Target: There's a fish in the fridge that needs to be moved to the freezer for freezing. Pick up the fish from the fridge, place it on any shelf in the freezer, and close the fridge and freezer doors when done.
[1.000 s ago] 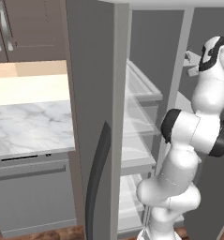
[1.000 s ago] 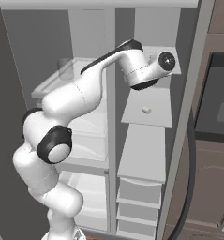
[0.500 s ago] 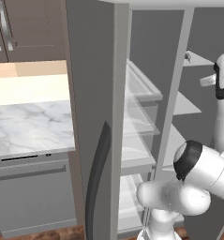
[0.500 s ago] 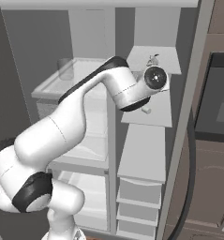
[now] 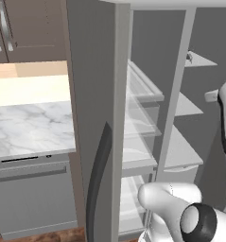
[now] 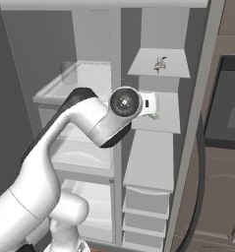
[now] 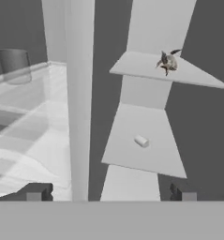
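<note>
The fingers (image 7: 108, 194) stand spread wide and released, with nothing between them; the two dark tips show at the lower left and lower right of the hand view.

The fish (image 7: 167, 62) lies on the upper shelf (image 7: 132, 65) of the narrow right-hand compartment, well above and beyond the fingers and toward the right finger's side. It is a small tan and beige, compact, irregular object with dark fins and sits apart from the fingers, not touched. In the right base view the fish (image 6: 161, 64) rests near the middle of that same shelf, above the level of the white hand.

A small white cylinder (image 7: 141, 140) lies on the next shelf (image 7: 127, 154) down, ahead of the fingers and between their two tips in the line of sight, also untouched.

A vertical divider (image 7: 79, 93) stands ahead of the fingers, nearer the left fingertip. Beyond it, on the left finger's side, a clear glass jar (image 7: 14, 65) stands upright on a glass shelf (image 7: 33, 93).

The left door (image 5: 98, 118) stands open; its dark curved handle (image 5: 98, 184) runs vertically along the door's lower half. The right door (image 6: 197, 123) stands open too, seen edge-on.
</note>
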{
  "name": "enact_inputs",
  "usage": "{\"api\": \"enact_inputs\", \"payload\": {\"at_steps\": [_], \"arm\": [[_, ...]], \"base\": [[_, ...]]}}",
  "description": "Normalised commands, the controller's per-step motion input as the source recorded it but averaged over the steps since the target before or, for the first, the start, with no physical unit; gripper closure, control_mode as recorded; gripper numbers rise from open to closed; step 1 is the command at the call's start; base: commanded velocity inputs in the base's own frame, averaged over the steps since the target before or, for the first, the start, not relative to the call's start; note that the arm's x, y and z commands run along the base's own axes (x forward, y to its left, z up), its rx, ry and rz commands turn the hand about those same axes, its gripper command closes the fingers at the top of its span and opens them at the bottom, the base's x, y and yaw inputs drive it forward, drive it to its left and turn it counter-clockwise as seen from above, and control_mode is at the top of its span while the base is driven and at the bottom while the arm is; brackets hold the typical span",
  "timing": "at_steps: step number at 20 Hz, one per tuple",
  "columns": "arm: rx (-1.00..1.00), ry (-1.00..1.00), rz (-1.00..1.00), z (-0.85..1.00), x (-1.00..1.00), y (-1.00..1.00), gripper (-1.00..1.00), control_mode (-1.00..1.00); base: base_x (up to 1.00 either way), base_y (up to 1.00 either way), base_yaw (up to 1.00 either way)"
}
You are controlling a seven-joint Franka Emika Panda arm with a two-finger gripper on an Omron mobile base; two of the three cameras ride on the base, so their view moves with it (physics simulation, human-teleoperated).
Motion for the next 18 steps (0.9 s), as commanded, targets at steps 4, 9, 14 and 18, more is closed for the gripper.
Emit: {"api": "enact_inputs", "payload": {"at_steps": [4, 9, 14, 18], "arm": [[0.13, 0.0, -0.22, 0.21, -0.88, 0.54, -1.0, -1.0], [0.08, 0.0, -0.15, 0.04, -0.39, 0.33, -1.0, -1.0], [-0.03, 0.06, -0.06, 0.0, -0.02, 0.41, -1.0, -1.0], [-0.13, 0.19, -0.03, 0.04, -0.11, 0.42, -1.0, -1.0]], "base": [[0.0, 0.0, 0.0], [0.0, 0.0, 0.0], [0.0, 0.0, 0.0], [0.0, 0.0, 0.0]]}}
